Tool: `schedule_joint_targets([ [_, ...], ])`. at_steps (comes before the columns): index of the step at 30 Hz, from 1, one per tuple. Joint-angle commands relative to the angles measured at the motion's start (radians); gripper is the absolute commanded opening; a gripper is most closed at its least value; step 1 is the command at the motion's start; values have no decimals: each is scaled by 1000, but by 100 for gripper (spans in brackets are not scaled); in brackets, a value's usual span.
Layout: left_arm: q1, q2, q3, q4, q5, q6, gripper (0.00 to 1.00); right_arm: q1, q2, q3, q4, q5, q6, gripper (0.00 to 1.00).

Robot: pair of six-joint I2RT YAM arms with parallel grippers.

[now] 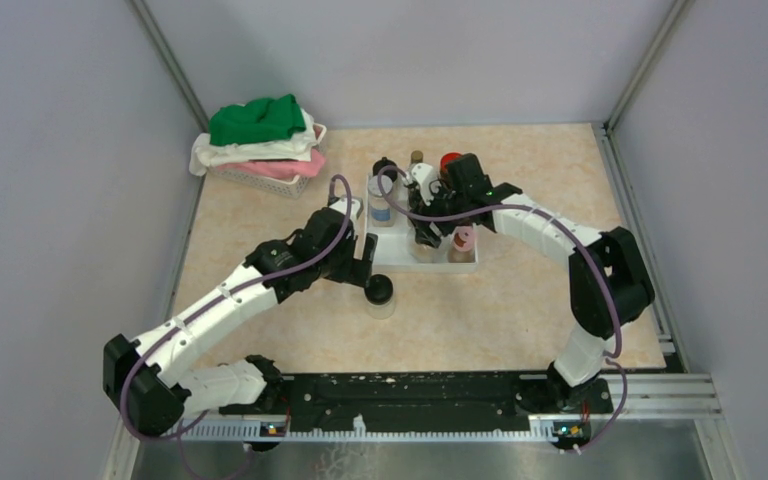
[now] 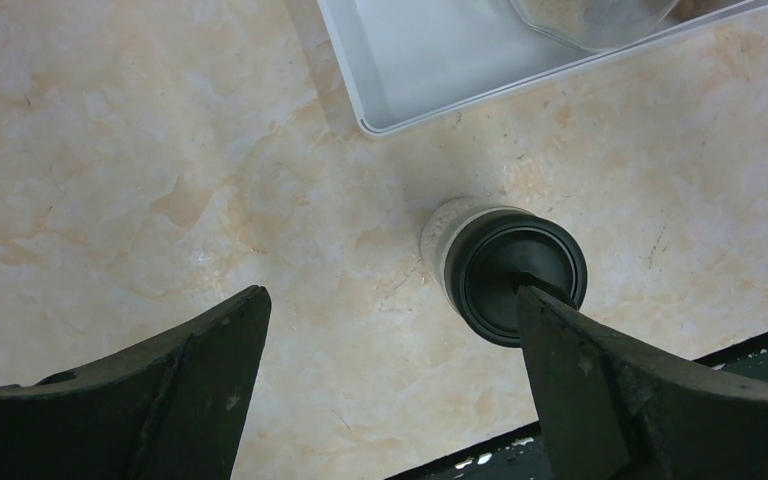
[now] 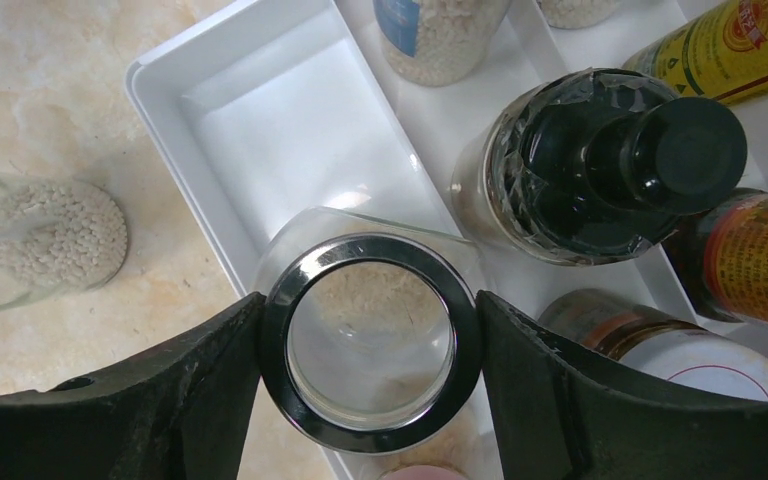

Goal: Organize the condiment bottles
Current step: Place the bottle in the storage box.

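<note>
My right gripper (image 3: 370,300) is opening around a silver-lidded glass jar (image 3: 370,395) over the front row of the white stepped tray (image 3: 260,120); I cannot tell whether it rests on the tray. In the top view this gripper (image 1: 425,238) is above the tray (image 1: 392,262). Around it stand a black-capped glass bottle (image 3: 600,165), a yellow-labelled bottle (image 3: 740,50), a red-labelled jar (image 3: 760,260) and a white-capped jar (image 3: 700,365). My left gripper (image 2: 392,295) is open and empty. A black-capped jar (image 2: 515,280) stands on the table by its right finger, just in front of the tray (image 1: 378,290).
A white basket of folded green, white and pink cloths (image 1: 260,150) sits at the back left. Grey walls close in the tan tabletop (image 1: 520,310) on three sides. A black rail (image 1: 410,390) runs along the near edge.
</note>
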Motion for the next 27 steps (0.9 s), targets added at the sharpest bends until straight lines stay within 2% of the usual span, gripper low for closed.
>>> schedule_joint_targets([
  [1, -2, 8, 41, 20, -9, 8, 99, -1, 0, 33, 59, 3, 20, 76],
  [11, -2, 5, 43, 27, 7, 5, 99, 2, -152, -44, 193, 214, 170, 86],
  [23, -2, -33, 29, 22, 11, 3, 99, 3, -165, -59, 139, 203, 248, 86],
  [27, -2, -37, 22, 23, 11, 2, 99, 5, -123, -25, 78, 201, 245, 86],
])
